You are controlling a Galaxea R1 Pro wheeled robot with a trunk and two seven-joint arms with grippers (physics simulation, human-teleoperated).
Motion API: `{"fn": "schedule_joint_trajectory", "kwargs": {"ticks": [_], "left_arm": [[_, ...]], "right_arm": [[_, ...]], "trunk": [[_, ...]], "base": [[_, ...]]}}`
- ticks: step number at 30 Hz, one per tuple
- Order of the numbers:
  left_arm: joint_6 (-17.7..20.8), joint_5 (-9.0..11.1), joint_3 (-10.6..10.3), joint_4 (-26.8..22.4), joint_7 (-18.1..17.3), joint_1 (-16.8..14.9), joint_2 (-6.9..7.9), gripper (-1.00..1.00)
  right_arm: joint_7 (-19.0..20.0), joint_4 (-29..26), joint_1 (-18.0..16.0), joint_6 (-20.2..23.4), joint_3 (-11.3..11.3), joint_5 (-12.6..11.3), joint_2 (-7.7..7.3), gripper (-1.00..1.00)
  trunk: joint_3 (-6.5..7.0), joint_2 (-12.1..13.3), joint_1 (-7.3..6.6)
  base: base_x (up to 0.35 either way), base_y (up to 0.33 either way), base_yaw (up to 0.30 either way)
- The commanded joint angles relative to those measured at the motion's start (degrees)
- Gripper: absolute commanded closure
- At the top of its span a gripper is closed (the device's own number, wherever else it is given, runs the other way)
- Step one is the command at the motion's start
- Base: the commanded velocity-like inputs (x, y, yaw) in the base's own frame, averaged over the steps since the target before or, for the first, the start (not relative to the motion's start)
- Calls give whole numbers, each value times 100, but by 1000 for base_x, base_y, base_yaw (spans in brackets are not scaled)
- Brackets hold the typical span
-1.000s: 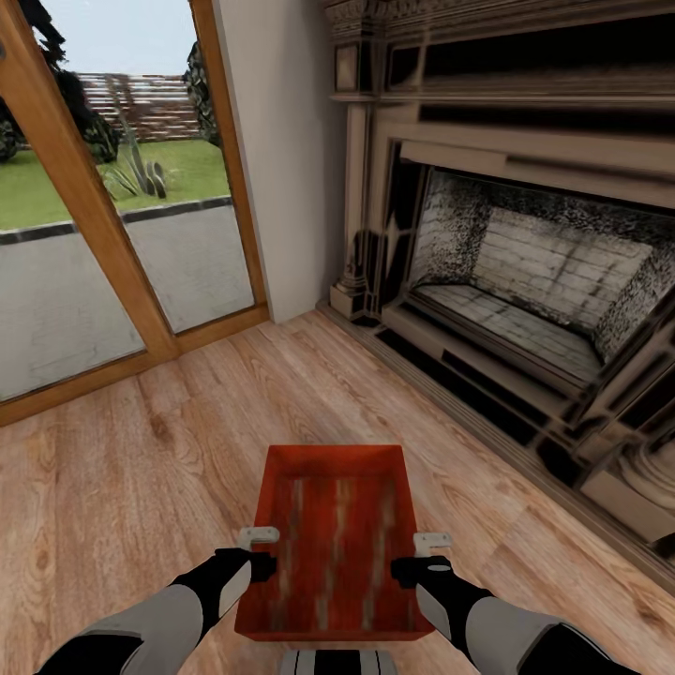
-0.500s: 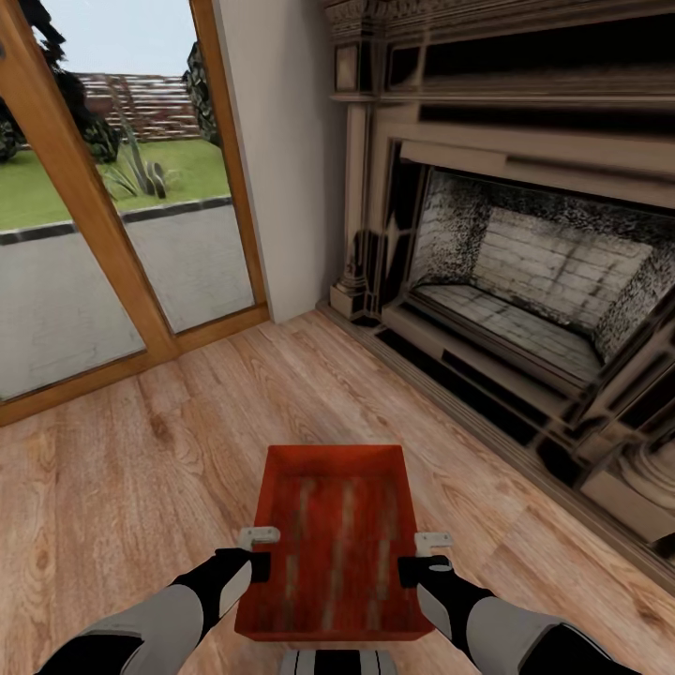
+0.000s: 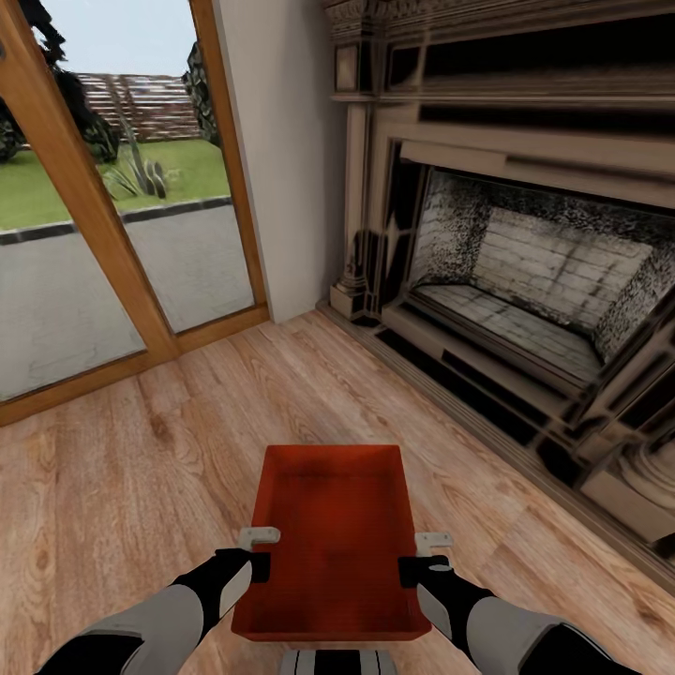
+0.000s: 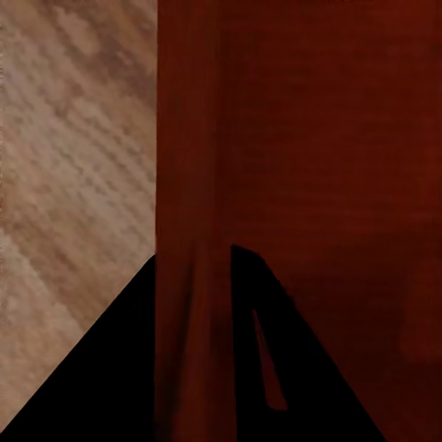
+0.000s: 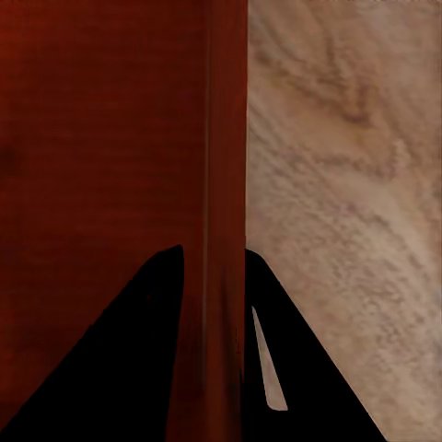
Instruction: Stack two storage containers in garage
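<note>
Left tool (image 3: 255,553) and right tool (image 3: 424,556) astride container (image 3: 333,544) walls.

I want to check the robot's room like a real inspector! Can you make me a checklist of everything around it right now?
Surface: light wood plank floor.
Job's things: one orange-red storage container held in front of the robot, open top up; whether its base touches the floor cannot be told.
Clutter: nothing seen.
Hands: left hand shut on the container's left wall, right hand shut on its right wall; in each wrist view the wall runs between the two dark fingers.
Cables: nothing seen.
Surroundings: dark fireplace with a brick lining to the right, glass door with a wooden frame to the left, beige wall between them; lawn and fence outside.
</note>
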Motion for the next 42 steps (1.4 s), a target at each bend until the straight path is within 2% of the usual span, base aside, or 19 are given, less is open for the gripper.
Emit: {"fn": "schedule_joint_trajectory", "kwargs": {"ticks": [1,11,42], "left_arm": [[33,15,3,-16,27,-1,-1,100],[49,20,3,-16,54,1,-8,100],[55,23,3,-16,45,1,3,100]], "right_arm": [[-13,-1,1,-2,60,-77,1,100],[-7,-1,4,-28,60,-68,1,100],[-7,-1,0,-5,64,-59,1,100]], "trunk": [[-4,-1,-1],[18,0,-3],[575,1243,-684]], "base": [[0,0,0],[0,0,0],[0,0,0]]}}
